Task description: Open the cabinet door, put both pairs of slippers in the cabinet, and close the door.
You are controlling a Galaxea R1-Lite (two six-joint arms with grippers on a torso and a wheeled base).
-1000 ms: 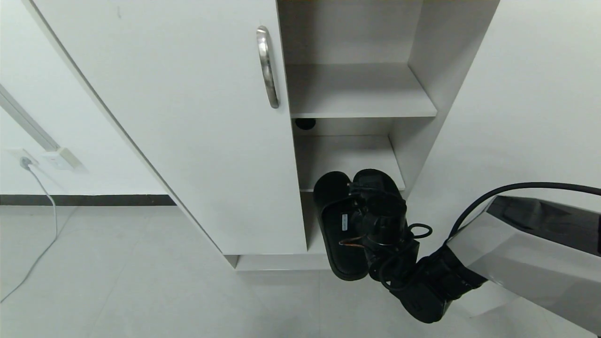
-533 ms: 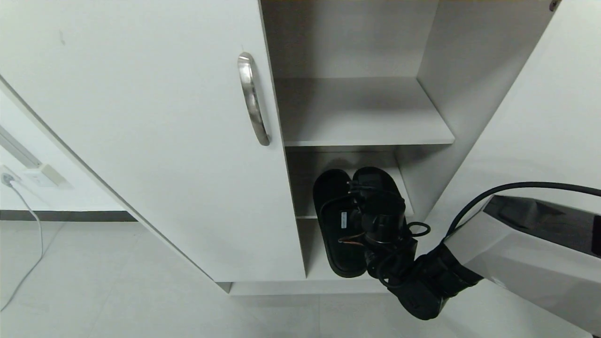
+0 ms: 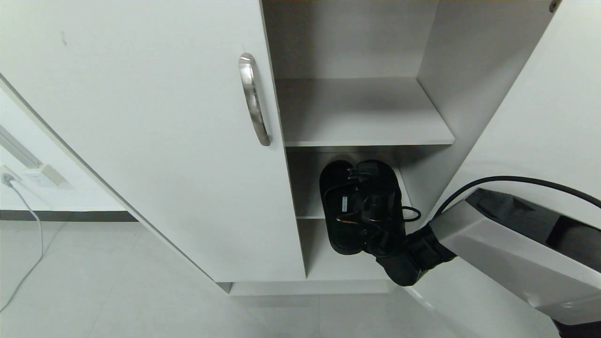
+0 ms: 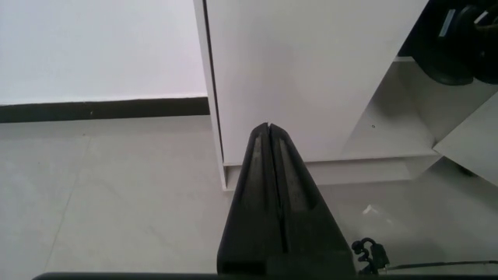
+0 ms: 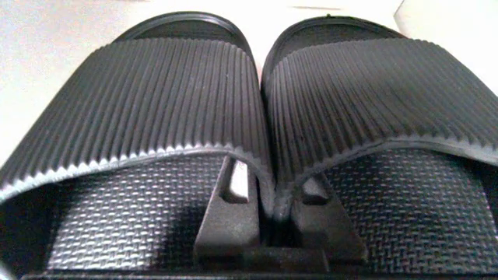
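Since half a second ago my right arm has pushed the pair of black slippers farther into the cabinet and a little to the right, so their toes now sit under the front edge of the upper shelf. The right jaws are grasping both slippers at once: in the right wrist view each finger is tucked under a ribbed strap, and the touching inner walls of the two soles are pinched between them. The slippers lie side by side, soles down, toes pointing to the far side, across the front edge of the lower shelf; I cannot tell whether they touch it. The right-hand door stands open, while the left-hand door is closed, its metal handle upright near the edge. My left jaws are clenched on nothing, fingers pressed flat together, hanging over the tiled floor near the bottom of the closed door. On the far left wall a socket has a grey cable trailing down to the floor.
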